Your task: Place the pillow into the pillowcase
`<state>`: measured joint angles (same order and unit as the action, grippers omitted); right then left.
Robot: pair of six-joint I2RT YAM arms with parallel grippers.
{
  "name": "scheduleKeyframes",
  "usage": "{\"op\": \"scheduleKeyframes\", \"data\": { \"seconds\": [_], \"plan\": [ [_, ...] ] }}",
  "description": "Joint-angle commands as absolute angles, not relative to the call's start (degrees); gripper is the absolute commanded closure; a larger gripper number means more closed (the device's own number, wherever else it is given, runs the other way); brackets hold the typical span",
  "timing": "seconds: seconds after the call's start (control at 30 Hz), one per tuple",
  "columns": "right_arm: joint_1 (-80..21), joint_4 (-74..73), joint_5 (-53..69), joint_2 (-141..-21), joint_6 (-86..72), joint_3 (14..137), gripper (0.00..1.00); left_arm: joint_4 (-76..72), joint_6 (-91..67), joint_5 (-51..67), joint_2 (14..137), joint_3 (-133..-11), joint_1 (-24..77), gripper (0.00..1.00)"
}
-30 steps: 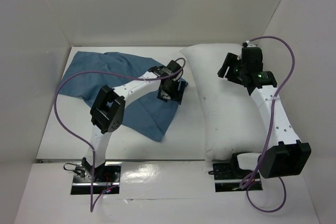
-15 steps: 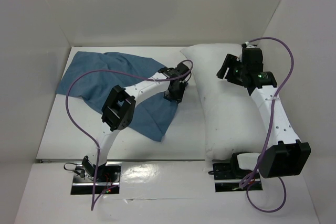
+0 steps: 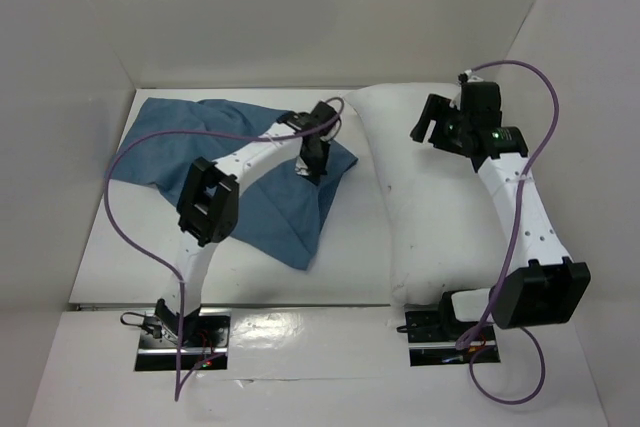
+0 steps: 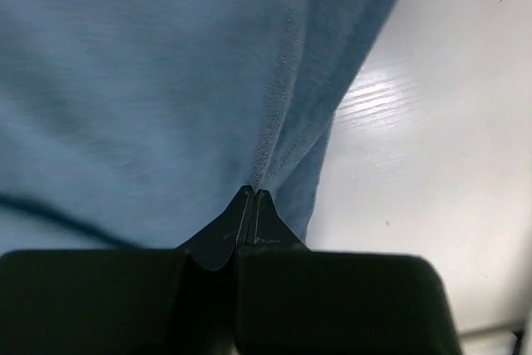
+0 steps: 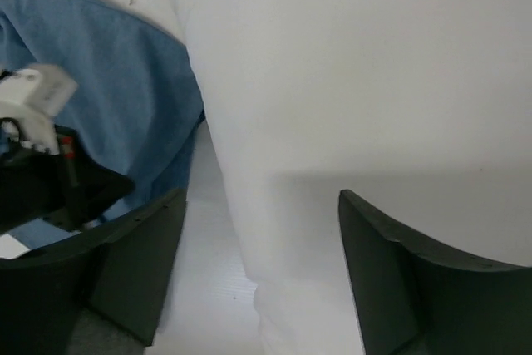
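The blue pillowcase (image 3: 220, 147) lies wrinkled on the left half of the table. My left gripper (image 3: 313, 162) is at its right edge and is shut on a fold of the blue cloth (image 4: 166, 81), with the cloth pinched at the tips (image 4: 252, 193). The white pillow (image 3: 430, 217) lies lengthwise on the right. My right gripper (image 3: 425, 127) hovers open over the pillow's far left part. In the right wrist view the pillow (image 5: 349, 81) fills the space between the spread fingers (image 5: 261, 197), untouched. The pillowcase (image 5: 125, 81) shows to its left.
White walls (image 3: 60, 97) enclose the table on the left, back and right. A strip of bare table (image 3: 365, 217) separates pillowcase and pillow. Purple cables (image 3: 130, 237) loop beside each arm. The left arm's wrist (image 5: 41, 164) shows in the right wrist view.
The left gripper has shut on the pillowcase's right edge and pulled back toward the far left, bunching the cloth. The right gripper has opened a little wider and shifted slightly.
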<state>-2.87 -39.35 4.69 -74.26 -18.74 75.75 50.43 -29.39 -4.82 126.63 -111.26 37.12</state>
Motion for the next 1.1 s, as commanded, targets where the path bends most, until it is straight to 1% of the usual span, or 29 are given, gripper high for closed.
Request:
{"op": "scheduleKeyframes", "data": {
  "seconds": [0.0,0.07,0.1,0.13,0.17,0.2,0.27,0.3,0.37,0.4,0.43,0.47,0.5,0.53,0.57,0.6,0.63,0.67,0.73,0.77,0.83,0.93,1.0,1.03,1.07],
  "plan": [
    [-5.87,-40.51,2.67,-79.26,-15.48,84.69,0.15,51.50,-27.07,0.60,117.52,-111.71,31.74,1.00],
    [-8.51,-42.71,-1.82,-84.60,-15.47,88.49,0.11,52.21,-27.07,5.43,115.14,-112.32,27.97,1.00],
    [-10.61,-43.32,-6.28,-86.64,-15.47,92.07,0.09,52.73,-27.07,7.10,114.61,-112.32,26.73,1.00],
    [-11.42,-43.94,-7.98,-88.66,-15.47,93.50,0.05,52.73,-27.07,8.86,114.61,-112.85,25.50,1.00],
    [-11.43,-44.73,-9.22,-90.86,-15.47,94.91,0.04,52.73,-27.07,11.92,113.83,-112.85,23.49,1.00],
    [-12.21,-44.74,-10.27,-95.06,-15.47,97.10,0.04,52.73,-27.07,13.35,113.82,-112.85,22.60,1.00],
    [-12.22,-44.74,-11.60,-99.03,-15.47,98.26,0.02,52.73,-27.07,16.24,113.29,-112.85,21.19,1.00],
    [-12.22,-44.74,-12.21,-102.97,-16.16,99.57,0.02,52.73,-27.59,17.13,113.29,-112.85,19.88,1.00],
    [-12.22,-44.74,-12.22,-106.33,-16.17,101.15,0.02,52.73,-27.60,18.80,113.29,-112.33,19.34,1.00],
    [-12.22,-44.74,-12.22,-107.83,-16.17,101.86,0.08,52.73,-28.12,19.42,113.29,-111.72,18.47,1.00],
    [-12.22,-43.43,-10.22,-110.36,-16.17,103.17,0.11,52.73,-28.12,20.03,112.77,-111.71,18.46,1.00],
    [-12.22,-42.90,-8.98,-111.61,-16.17,104.05,0.17,52.73,-28.12,20.04,112.76,-111.01,17.85,1.00],
    [-12.22,-42.28,-7.14,-112.84,-16.17,105.11,0.27,52.73,-28.12,20.04,112.76,-111.01,17.84,1.00],
    [-12.74,-42.28,-5.21,-115.72,-15.30,108.25,0.51,52.73,-28.12,20.04,112.24,-110.48,17.84,1.00],
    [-13.35,-42.28,-1.88,-116.97,-15.29,109.67,0.65,52.73,-28.12,20.04,112.24,-109.87,17.84,1.00],
    [-14.58,-42.28,0.76,-119.24,-14.60,112.65,0.92,52.73,-28.12,19.52,111.71,-109.34,17.23,1.00],
    [-14.59,-42.28,0.79,-120.31,-13.98,112.68,0.92,52.73,-28.12,19.51,111.71,-109.34,17.23,1.00],
    [-16.42,-42.28,1.84,-121.28,-13.45,115.98,1.00,52.21,-28.12,19.51,111.71,-108.81,16.44,1.00],
    [-18.80,-42.28,3.68,-122.78,-11.44,119.34,1.00,52.21,-28.12,19.51,111.71,-108.29,15.83,1.00],
    [-21.77,-41.67,3.69,-123.39,-9.69,121.88,1.00,52.21,-28.65,19.51,111.71,-108.28,15.12,1.00],
    [-24.77,-39.65,4.65,-122.88,-6.96,122.43,1.00,52.21,-28.65,19.51,111.18,-107.67,14.42,1.00],
    [-31.01,-35.25,6.15,-117.62,0.15,118.05,1.00,51.68,-28.65,19.51,110.65,-106.53,13.18,1.00],
    [-35.23,-31.84,1.78,-114.54,3.95,111.91,1.00,51.68,-28.65,19.51,110.65,-106.52,12.66,1.00],
    [-35.94,-31.82,-1.37,-112.43,3.96,110.32,0.71,51.16,-28.65,19.51,110.65,-105.83,12.13,1.00],
    [-35.95,-33.30,-4.71,-111.72,1.87,108.74,0.46,51.15,-28.65,19.51,110.13,-105.30,12.13,1.00]
  ]
}}
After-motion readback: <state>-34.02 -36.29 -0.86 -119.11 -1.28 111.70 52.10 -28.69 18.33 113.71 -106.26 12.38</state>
